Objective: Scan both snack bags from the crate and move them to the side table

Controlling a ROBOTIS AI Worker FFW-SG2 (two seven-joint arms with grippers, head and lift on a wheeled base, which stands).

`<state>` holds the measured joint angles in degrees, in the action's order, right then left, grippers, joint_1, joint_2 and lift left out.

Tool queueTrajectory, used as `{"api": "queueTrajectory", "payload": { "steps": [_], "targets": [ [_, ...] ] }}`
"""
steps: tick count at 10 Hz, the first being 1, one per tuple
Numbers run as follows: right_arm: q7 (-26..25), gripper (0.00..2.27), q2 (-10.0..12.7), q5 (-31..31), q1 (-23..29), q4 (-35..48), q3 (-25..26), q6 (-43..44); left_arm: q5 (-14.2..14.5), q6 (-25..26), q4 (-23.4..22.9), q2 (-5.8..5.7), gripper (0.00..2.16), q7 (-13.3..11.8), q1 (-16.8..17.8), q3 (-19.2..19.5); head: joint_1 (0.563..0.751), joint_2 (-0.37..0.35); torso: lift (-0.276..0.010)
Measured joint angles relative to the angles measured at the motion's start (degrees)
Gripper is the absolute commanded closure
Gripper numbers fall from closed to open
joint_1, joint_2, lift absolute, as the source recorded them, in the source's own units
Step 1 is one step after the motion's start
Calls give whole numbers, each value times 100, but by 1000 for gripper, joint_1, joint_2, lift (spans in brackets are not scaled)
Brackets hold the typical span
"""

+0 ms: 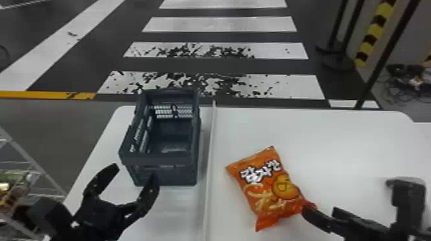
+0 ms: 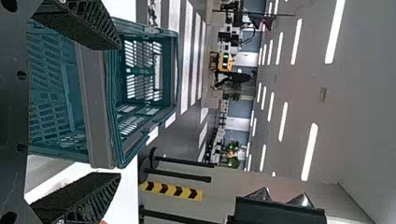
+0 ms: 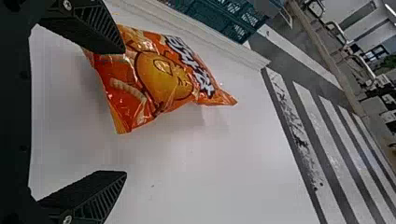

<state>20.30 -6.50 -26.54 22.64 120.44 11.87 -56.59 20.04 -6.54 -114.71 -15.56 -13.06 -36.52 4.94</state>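
In front of you there are two tables side by side: on the left table point(image 1: 173, 211) stands the crate point(image 1: 160, 160), and on the right table point(image 1: 346, 144) lies the snack bag point(image 1: 266, 189), which is to the right of the crate and more near to you. Your left gripper point(image 1: 135, 173) is just before the near side of the crate, and your right gripper point(image 1: 348, 196) is at the right of the bag. Behind the tables you have the striped floor point(image 1: 221, 24), and at the left a rack point(image 1: 35, 166).
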Motion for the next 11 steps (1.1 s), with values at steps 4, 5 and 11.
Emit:
{"api": "queueTrajectory", "payload": {
  "steps": [4,5,11],
  "targets": [
    [251,66,0,-356,-498,-410,157,-707,9,0,80,-8,22,-21,56,-63,695,102,-99],
    [302,66,0,-396,-649,-640,155,-716,19,0,80,-13,22,-23,62,-66,695,104,-99],
    [454,1372,22,-494,-1258,-1665,40,-609,26,0,145,-24,22,-30,66,-82,695,118,-99]
  ]
}}
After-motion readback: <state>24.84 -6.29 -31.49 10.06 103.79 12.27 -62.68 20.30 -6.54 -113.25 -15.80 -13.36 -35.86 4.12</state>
